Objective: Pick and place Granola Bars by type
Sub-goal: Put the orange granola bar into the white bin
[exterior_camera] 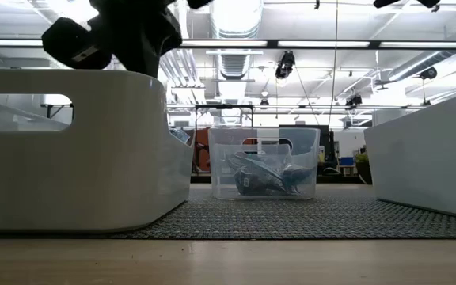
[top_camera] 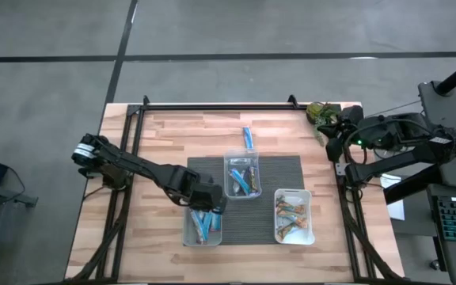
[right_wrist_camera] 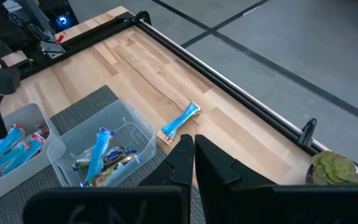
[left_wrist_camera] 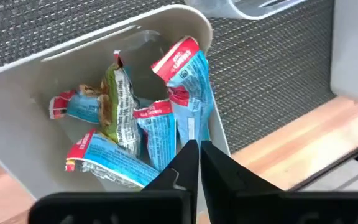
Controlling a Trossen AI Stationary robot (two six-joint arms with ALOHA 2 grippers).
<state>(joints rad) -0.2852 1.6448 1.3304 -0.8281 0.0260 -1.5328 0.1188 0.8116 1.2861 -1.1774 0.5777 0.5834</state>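
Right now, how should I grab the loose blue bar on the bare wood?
Take the blue bar across its narrow middle, coming straight down. It lies flat and alone beyond the clear tub, with bare wood either side of it, so fingers fit astride it.

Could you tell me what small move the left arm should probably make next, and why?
Probably lift the left gripper clear of the left tub and pull back toward the table's left edge. Its fingers look shut with nothing between them, blue bars already lie in that tub, and the right gripper waits at the table's edge.
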